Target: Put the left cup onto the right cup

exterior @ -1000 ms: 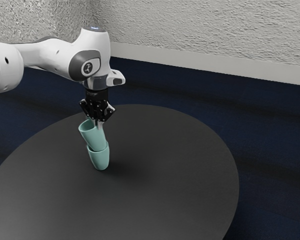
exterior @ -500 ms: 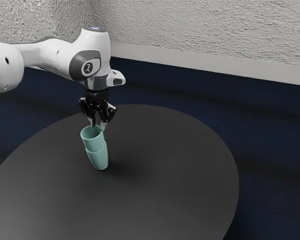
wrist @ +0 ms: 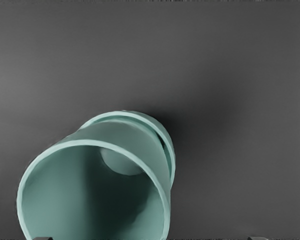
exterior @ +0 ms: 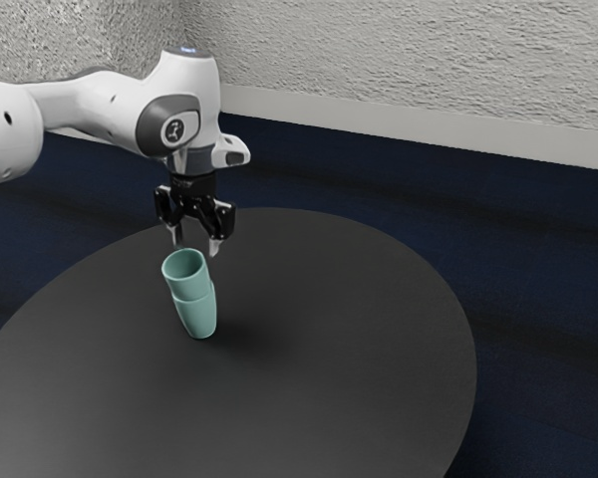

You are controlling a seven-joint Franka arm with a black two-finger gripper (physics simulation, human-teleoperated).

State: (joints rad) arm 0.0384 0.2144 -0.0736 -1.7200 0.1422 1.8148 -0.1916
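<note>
Two teal cups stand nested on the round black table [exterior: 359, 339]. The upper cup [exterior: 184, 273] sits inside the lower cup [exterior: 199, 315], and the stack leans toward the exterior view's left. My gripper [exterior: 194, 244] hangs just above the upper cup's rim, open, with its fingers apart and touching nothing. In the wrist view the upper cup [wrist: 95, 195] opens toward the camera, and the rim of the lower cup [wrist: 162, 137] shows behind it.
The table's edge [exterior: 468, 378] curves down the exterior view's right, with dark blue floor [exterior: 518, 229] beyond it. A rough white wall with a pale baseboard [exterior: 429, 124] runs along the back.
My gripper let go of the upper cup, spread its fingers and rose a little. The cup dropped deeper into the lower one.
</note>
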